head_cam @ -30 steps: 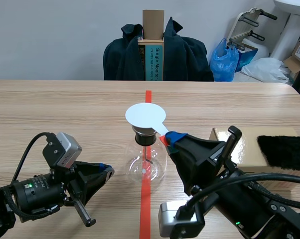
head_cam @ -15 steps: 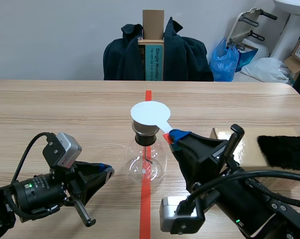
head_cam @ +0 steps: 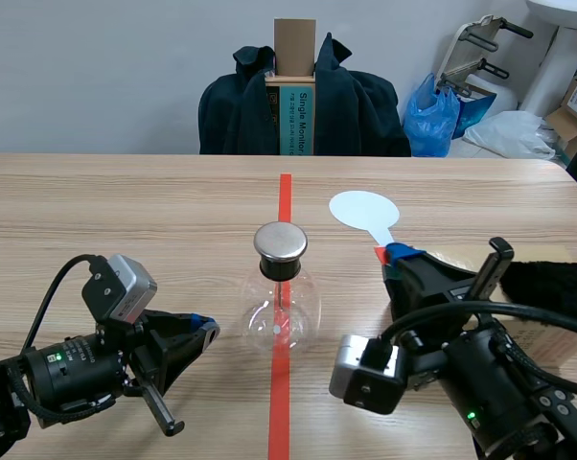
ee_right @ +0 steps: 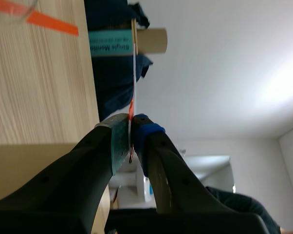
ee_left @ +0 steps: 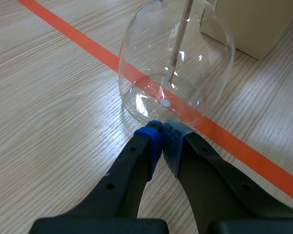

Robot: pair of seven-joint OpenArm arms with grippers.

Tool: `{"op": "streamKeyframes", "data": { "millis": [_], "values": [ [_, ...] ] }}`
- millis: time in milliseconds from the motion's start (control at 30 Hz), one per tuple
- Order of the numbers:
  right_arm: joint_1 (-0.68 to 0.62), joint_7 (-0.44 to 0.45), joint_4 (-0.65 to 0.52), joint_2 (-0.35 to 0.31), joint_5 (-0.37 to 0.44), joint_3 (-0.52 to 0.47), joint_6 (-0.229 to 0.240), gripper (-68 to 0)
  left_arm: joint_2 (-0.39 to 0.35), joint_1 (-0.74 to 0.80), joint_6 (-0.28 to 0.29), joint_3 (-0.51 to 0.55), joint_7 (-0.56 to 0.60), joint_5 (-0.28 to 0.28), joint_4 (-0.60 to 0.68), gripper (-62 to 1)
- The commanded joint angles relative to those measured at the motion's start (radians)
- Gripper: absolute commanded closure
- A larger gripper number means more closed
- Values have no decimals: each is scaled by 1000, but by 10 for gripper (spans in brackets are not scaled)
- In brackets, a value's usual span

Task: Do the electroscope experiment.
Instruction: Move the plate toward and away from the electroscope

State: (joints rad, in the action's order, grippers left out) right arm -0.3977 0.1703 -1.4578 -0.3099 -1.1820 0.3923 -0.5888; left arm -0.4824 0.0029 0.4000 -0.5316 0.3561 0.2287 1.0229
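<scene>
The electroscope [head_cam: 282, 299] is a round glass flask with a metal cap and a thin rod inside, standing on the red tape line at the table's middle. In the left wrist view the flask [ee_left: 175, 63] sits just ahead of my left gripper [ee_left: 162, 134], which is shut on nothing. My right gripper [head_cam: 396, 257] is shut on the handle of a white round paddle [head_cam: 364, 210], held up to the right of the flask and apart from it. The right wrist view shows the paddle [ee_right: 134, 58] edge-on between the pads of the right gripper [ee_right: 131, 127].
A cardboard box [head_cam: 461, 264] with a black fur cloth [head_cam: 555, 287] on it lies at the right, beside my right arm. A chair draped with a dark jacket [head_cam: 303, 101] stands behind the table's far edge. Bags and clutter sit at the back right.
The white paddle was over the flask's metal cap; my right gripper has carried it away to the right, uncovering the cap. The left arm has not moved.
</scene>
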Motion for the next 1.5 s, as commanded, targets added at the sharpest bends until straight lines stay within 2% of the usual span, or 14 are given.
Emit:
{"op": "streamKeyframes", "data": {
  "millis": [0, 167, 367, 967, 1200, 1467],
  "values": [
    [6, -37, -20, -3, 3, -13, -16, -9, 5, -3, 2, 4, 14, 11, 22, -24],
    [6, -149, -20, -3, 2, -23, -16, -9, 5, -3, 2, 4, 14, 11, 22, -24],
    [7, -154, -20, -3, 2, -40, -16, -9, 5, -3, 2, 4, 14, 11, 22, -24],
    [7, 298, -20, -3, -49, -40, -24, -8, 5, -3, 2, 4, 14, 11, 22, -24],
    [7, 368, -20, -3, -68, -40, -24, -8, 5, -3, 2, 4, 14, 11, 22, -24],
    [7, 401, -20, -3, -70, -40, -29, -9, 5, -3, 2, 4, 14, 11, 22, -24]
  ]
}}
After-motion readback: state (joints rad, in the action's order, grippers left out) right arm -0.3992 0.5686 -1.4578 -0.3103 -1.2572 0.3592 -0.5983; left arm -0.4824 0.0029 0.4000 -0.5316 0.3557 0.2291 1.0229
